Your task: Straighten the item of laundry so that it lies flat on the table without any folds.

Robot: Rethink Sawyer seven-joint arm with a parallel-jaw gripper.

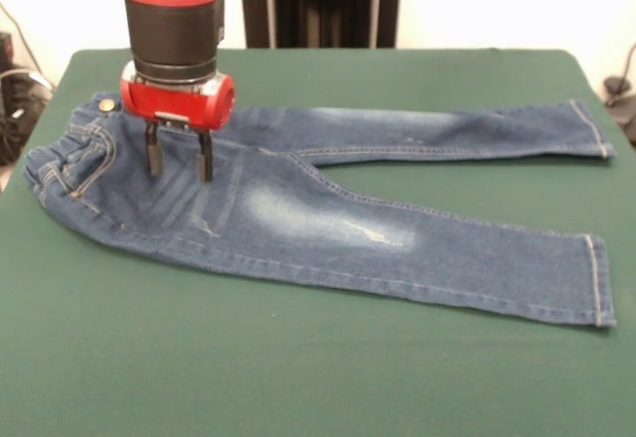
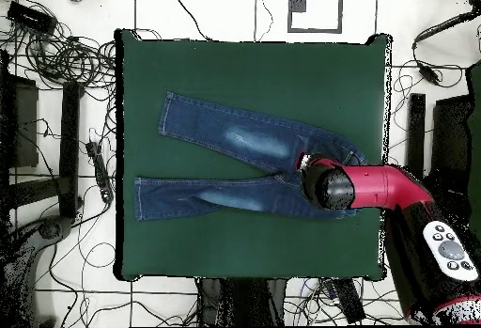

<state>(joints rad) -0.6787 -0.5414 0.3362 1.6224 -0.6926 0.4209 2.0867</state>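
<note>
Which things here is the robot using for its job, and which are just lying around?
For the job:
- jeans, spread out on the table
- green table
- gripper, open, over the hip of the jeans

Just lying around:
- cables on the floor beside the table
- black box among them
</note>
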